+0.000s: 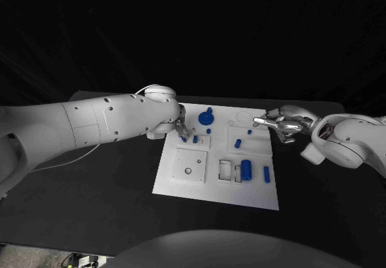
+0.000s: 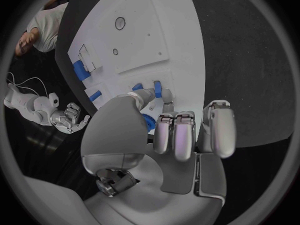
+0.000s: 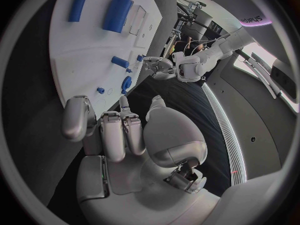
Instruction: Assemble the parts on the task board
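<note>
The black tabletop (image 1: 96,190) carried the white task board (image 1: 211,188). The left robot hand (image 1: 182,127) hovered over small blue parts (image 1: 194,139) near its fingertips, apparently holding something. The right robot hand (image 1: 276,124) hung open beside the board's edge. A misaligned descent could knock the parts askew.

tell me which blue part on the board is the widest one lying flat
The round blue gear near the board's back edge; the slim bar and the other pieces are narrower.
</note>
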You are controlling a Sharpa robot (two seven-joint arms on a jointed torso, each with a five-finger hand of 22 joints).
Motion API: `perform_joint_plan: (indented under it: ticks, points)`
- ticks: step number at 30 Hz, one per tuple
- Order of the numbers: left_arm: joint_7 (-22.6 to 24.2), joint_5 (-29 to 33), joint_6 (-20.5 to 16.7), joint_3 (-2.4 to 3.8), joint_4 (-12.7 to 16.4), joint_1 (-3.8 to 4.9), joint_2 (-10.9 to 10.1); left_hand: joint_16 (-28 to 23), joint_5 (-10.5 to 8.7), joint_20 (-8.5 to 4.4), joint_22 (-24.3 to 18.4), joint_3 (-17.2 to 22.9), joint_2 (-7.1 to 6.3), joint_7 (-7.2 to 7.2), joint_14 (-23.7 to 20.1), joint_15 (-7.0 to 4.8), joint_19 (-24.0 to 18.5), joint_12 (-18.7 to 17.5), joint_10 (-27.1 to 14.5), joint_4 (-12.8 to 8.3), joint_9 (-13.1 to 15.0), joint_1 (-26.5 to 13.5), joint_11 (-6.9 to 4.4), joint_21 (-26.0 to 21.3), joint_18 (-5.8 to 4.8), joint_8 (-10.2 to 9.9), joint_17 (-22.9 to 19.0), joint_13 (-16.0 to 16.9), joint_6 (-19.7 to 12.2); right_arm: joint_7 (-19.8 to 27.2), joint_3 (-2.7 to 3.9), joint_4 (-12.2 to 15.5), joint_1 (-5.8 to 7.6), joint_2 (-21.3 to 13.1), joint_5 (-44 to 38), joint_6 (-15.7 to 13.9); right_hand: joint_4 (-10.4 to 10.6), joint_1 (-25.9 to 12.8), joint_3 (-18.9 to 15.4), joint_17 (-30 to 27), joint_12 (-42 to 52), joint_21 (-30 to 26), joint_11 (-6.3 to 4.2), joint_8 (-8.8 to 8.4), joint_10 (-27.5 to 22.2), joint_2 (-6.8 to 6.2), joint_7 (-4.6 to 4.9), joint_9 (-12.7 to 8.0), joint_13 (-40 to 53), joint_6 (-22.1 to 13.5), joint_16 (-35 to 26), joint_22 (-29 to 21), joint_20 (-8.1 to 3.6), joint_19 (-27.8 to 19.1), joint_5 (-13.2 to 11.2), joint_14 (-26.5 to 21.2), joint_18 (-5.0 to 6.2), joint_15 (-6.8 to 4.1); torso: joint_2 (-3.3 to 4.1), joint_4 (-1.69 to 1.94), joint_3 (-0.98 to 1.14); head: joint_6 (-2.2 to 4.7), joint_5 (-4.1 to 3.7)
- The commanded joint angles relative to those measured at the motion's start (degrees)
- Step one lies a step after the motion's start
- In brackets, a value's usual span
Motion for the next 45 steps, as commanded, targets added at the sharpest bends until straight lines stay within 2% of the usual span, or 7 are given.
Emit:
perform_joint_plan:
  ticks: [1, 15, 31, 38, 45]
  points:
    - [-4.2, -0.7, -0.3, -0.04, 0.0, -0.15, 0.1, 0.1, 0.1, -0.19, 11.5, 0.3, 0.68, -0.49, 6.0, -0.28, -0.2, 0.0, 6.1, -0.1, -0.1, 0.1, -0.34, -0.2, 1.11, -0.4, 15.1, 15.1, -0.1, 0.5, -0.01, 0.0, -0.06, 0.0, -0.1, 0.4, -0.1, 0.3, -0.4, 10.1, 0.1, -0.4, 0.4, 0.12, 6.0, 0.17, 0.19, -0.1, 14.9, 0.3, -0.3, 8.7, 0.15, -0.4, 0.3, 1.9, 0.86, 0.43, 0.01, 0.02, -0.02, 0.0, -0.03]
    - [-4.3, -0.8, -0.2, -0.04, 0.2, -0.26, 0.2, 0.1, 0.06, -0.17, 11.5, 0.3, 0.64, -0.44, 6.0, -0.26, -0.3, 0.0, 6.1, -0.3, -0.2, 0.0, -0.31, -0.3, 1.13, -0.6, 15.1, 15.1, -0.1, 0.4, -0.01, 0.0, -0.14, 0.0, -0.1, 0.6, -0.1, 0.3, -0.4, 10.1, 0.1, -0.4, 0.42, 0.1, 6.0, 0.21, 0.21, -0.1, 14.9, 0.3, -0.3, 8.7, 0.16, -0.4, 0.3, 1.9, 0.86, 0.45, 0.0, 0.05, 0.04, 0.0, 0.11]
    - [-4.5, -0.8, 0.4, -0.05, 0.1, -0.46, 0.3, 0.1, -0.7, -0.11, 11.4, -0.2, 0.7, -0.29, 6.0, -0.16, -0.4, 0.0, 6.1, -0.5, -0.6, -0.5, -0.17, -0.6, 1.19, -1.1, 15.1, 15.1, -0.1, 0.4, -0.01, 0.0, -0.17, -0.1, -0.1, 0.6, -0.1, 0.3, -0.4, 10.1, 0.1, -0.4, 0.42, 0.09, 6.0, 0.22, 0.22, -0.1, 14.9, 0.3, -0.3, 8.7, 0.17, -0.4, 0.3, 1.9, 0.86, 0.46, 0.02, 0.0, -0.04, 0.0, 0.21]
    - [-4.6, -0.8, 0.2, -0.06, 0.1, -0.58, 0.3, 0.1, -2.48, 0.04, 11.3, -1.5, 1.07, -0.14, 6.0, -0.04, -0.6, 0.0, 6.1, -0.8, -1.3, -1.3, -0.02, -0.9, 1.25, -1.9, 15.1, 15.1, 0.3, 0.4, -0.01, 0.0, -0.18, -0.1, -0.1, 0.5, -0.1, 0.4, -0.4, 10.1, 0.1, -0.4, 0.43, 0.07, 6.0, 0.21, 0.22, -0.1, 14.9, 0.2, -0.4, 8.7, 0.18, -0.5, 0.4, 1.8, 0.87, 0.47, 0.03, -0.02, -0.01, 0.0, 0.2]
    - [-4.5, -0.8, 0.0, -0.06, 0.3, -0.62, 0.2, 0.1, -5.42, 0.19, 11.4, -4.4, 1.9, -0.01, 6.0, 0.1, -0.6, 0.0, 6.1, -1.2, -1.8, -2.1, 0.1, -1.3, 1.28, -2.6, 15.1, 15.1, 0.6, 0.5, -0.01, 0.0, -0.19, -0.1, -0.1, 0.5, -0.1, 0.4, -0.4, 10.1, 0.1, -0.4, 0.43, 0.07, 6.0, 0.21, 0.22, -0.1, 14.9, 0.2, -0.4, 8.7, 0.18, -0.5, 0.4, 1.8, 0.87, 0.47, 0.02, 0.02, -0.01, 0.0, 0.2]
